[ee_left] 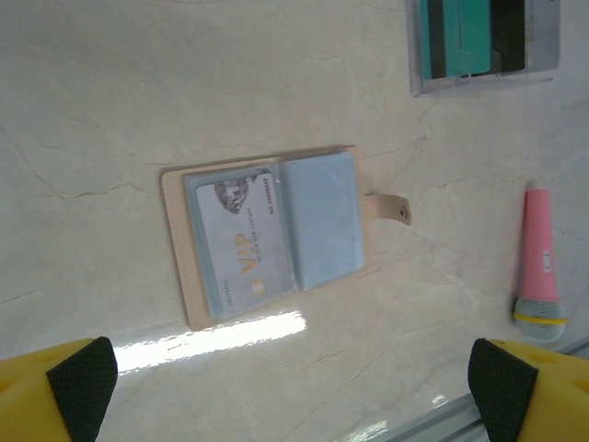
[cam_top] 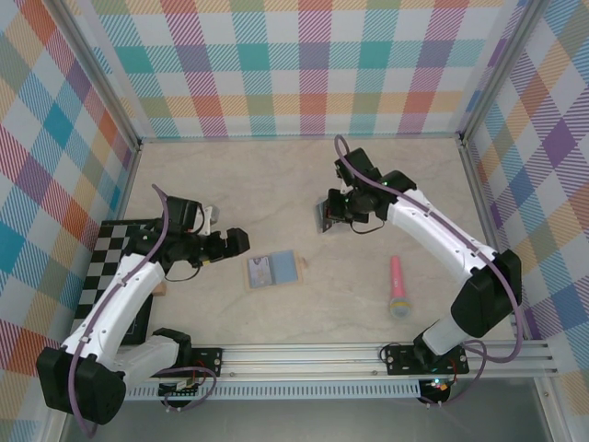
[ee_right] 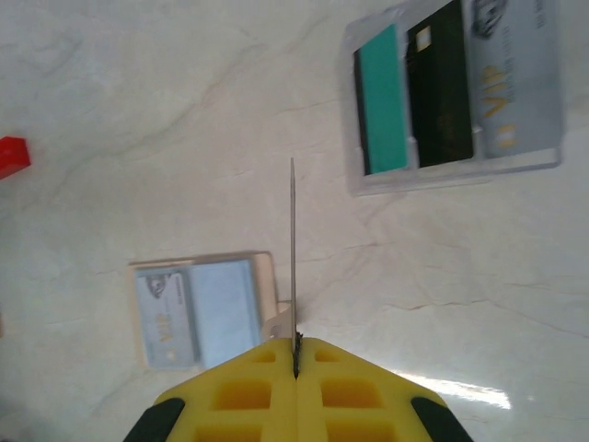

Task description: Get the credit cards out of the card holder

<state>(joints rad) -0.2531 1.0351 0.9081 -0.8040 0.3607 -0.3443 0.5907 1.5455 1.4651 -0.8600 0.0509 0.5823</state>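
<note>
Right wrist view shows the right gripper [ee_right: 295, 348] clamped on an edge-on credit card [ee_right: 293, 239]; left gripper [ee_left: 293, 381] spread wide, empty.

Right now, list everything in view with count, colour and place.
card holder: one, tan with blue-grey lining, open at table centre
VIP card: one, pale grey, in a holder pocket
thin card: one, edge-on, colour unclear, in the right pincer
clear box: one, teal, black and grey contents, beyond the holder
microphone: one, pink, right of the holder
checkered board: one, black-and-white, table's left edge
red thing: one, small, cut off by frame edge
left pincer: one, yellow, open, left of the holder
right pincer: one, yellow, shut on the thin card
</note>
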